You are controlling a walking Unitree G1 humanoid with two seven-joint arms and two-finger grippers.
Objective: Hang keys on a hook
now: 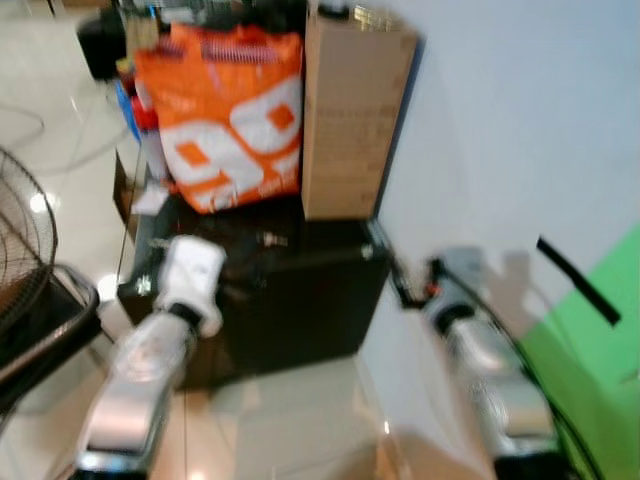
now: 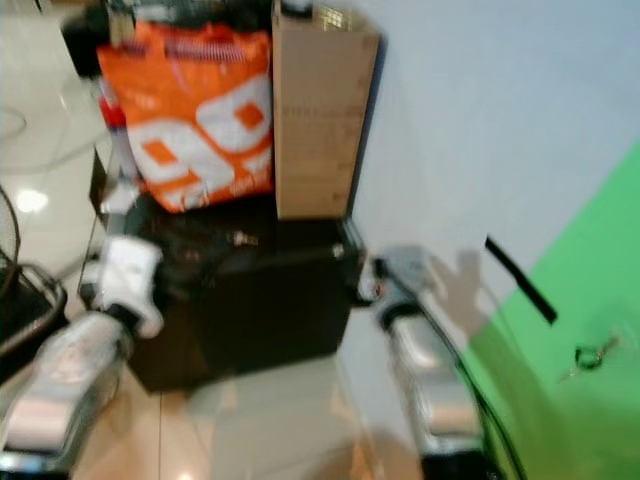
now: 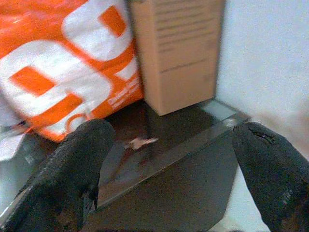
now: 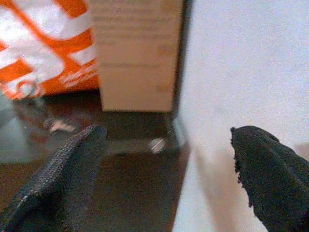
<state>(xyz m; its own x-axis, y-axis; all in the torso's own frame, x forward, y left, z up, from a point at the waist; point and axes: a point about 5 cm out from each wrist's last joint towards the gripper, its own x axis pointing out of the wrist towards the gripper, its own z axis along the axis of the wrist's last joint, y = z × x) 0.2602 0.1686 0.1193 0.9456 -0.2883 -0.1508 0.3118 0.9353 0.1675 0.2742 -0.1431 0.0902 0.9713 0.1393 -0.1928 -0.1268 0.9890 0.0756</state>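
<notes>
While the head views are pretty smeared (camera looks mid-move), this is what I can make out:

Scene: black cabinet (image 1: 300, 300) mid-frame with a glossy top, against a white wall (image 1: 500, 130) that fills the right side. Orange bag (image 1: 225, 115) and cardboard box (image 1: 350, 115) stand on it, touching, upper centre.

Keys: small pale glinting bit on the cabinet top (image 1: 270, 238), just in front of the bag and box. Probably the keys (image 3: 137, 143), same pale scrap in the left wrist view, but too blurred to swear to.

Hook: in the right eye view, something small and metal-looking (image 2: 590, 355) sits on the green panel (image 2: 580, 300), lower right. Could be the hook, can't tell. A black strip (image 2: 518, 278) runs slantwise on the wall above it.

Left gripper (image 3: 169, 169): fingers spread wide, nothing between them, aimed at the cabinet's front edge with the keys beyond. Its arm is lower left in the head views.

Right gripper (image 4: 169, 169): also spread wide and empty, pointed at the cabinet's right corner where it meets the wall. Arm lower right, close beside the wall.

Stage: my read is nothing's grabbed yet, just approaching.

What could go wrong: the keys lie flat on a slick top, so the fingers may just skate them back under the bag. Keys are also tucked near the bag and box, so a sloppy reach nudges those. Right arm is near enough to scrape the wall. And with this much blur, it might line up on the wrong spot.
</notes>
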